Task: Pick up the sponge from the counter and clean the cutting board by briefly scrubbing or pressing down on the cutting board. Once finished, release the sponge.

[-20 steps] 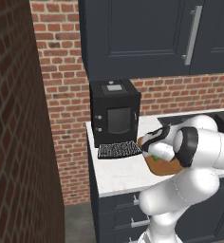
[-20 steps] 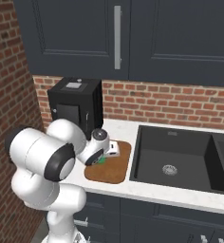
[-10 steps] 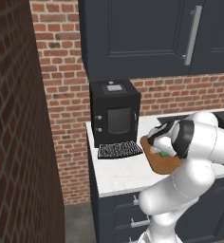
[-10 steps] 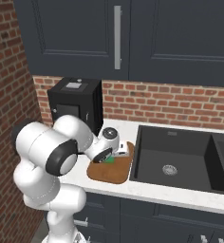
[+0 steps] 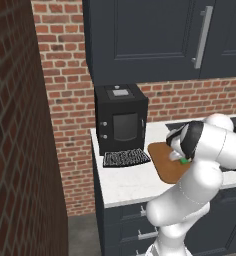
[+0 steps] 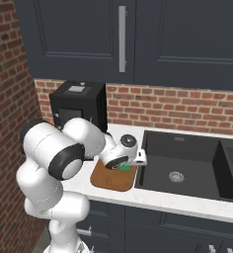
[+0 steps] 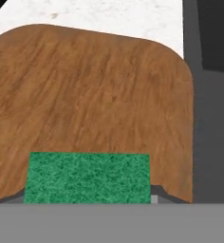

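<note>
The counter point(image 5: 125, 182) is carrying the cutting board point(image 7: 95, 95), which is lying beside the black sink point(image 6: 180, 170) with its far rounded corner toward the basin. The gripper point(image 6: 131, 165) is hanging low over the board's sink-side part. It is already holding the sponge point(image 7: 88, 178), whose long axis is running across the jaws and which is sitting between them, on or just above the wood, so pressing means going straight down.

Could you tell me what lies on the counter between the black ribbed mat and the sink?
The cutting board lies there, on the counter, with the sponge on it in the gripper. The right base view shows the board against the sink; the left base view shows the mat.
</note>
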You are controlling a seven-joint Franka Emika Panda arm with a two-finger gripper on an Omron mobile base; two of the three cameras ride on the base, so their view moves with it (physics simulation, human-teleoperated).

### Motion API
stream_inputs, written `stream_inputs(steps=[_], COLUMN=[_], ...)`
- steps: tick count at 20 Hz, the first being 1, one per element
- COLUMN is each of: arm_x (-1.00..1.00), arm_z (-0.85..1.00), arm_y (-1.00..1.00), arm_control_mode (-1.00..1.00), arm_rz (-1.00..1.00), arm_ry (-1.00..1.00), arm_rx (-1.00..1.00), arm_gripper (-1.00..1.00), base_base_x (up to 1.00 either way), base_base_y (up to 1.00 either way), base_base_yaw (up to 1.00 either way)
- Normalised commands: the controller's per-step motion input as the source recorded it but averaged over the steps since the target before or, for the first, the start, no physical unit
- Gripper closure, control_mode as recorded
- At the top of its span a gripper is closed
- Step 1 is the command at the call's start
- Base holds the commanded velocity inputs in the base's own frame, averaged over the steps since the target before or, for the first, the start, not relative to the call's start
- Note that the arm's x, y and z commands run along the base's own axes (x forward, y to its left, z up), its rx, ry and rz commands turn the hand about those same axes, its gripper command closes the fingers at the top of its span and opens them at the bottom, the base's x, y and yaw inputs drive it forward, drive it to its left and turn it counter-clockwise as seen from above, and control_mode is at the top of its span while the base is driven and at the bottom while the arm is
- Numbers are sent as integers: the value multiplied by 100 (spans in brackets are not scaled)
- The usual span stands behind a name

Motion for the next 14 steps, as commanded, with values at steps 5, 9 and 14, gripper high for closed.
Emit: stream_inputs(steps=[5, 9, 14], arm_x=[-31, -63, -59], arm_z=[-10, -13, -4], arm_y=[0, 10, 13], arm_control_mode=[-100, -100, -100], arm_rz=[0, 0, 0], arm_ry=[0, 0, 0], arm_rx=[0, 0, 0], arm_gripper=[100, 100, 100], base_base_x=[0, 0, 0], base_base_y=[0, 0, 0], base_base_yaw=[0, 0, 0])
